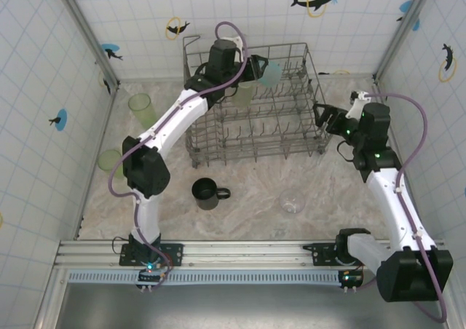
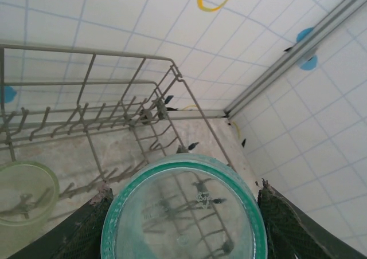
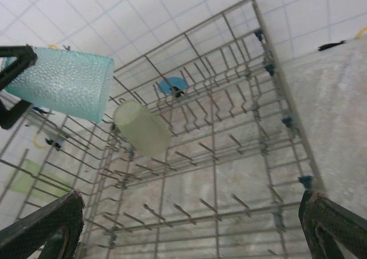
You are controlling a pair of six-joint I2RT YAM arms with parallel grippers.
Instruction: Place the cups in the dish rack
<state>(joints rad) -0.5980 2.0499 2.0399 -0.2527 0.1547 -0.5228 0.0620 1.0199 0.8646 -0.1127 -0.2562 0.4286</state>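
Our left gripper (image 2: 182,227) holds the teal cup (image 3: 64,81), jaws part-way open around its body. The cup hangs upside down above the rack's (image 1: 255,153) far edge, right of middle, near a green cup (image 3: 143,127) standing mouth-down among the tines. Our right gripper (image 3: 189,216) gapes wide and empty just off the rack's right edge. Released from this height, the cup could bounce off the tines, strike the green cup, or roll instead of seating mouth-down. The mug (image 1: 206,193) and glass (image 1: 292,201) wait near the table's (image 1: 247,216) near edge.
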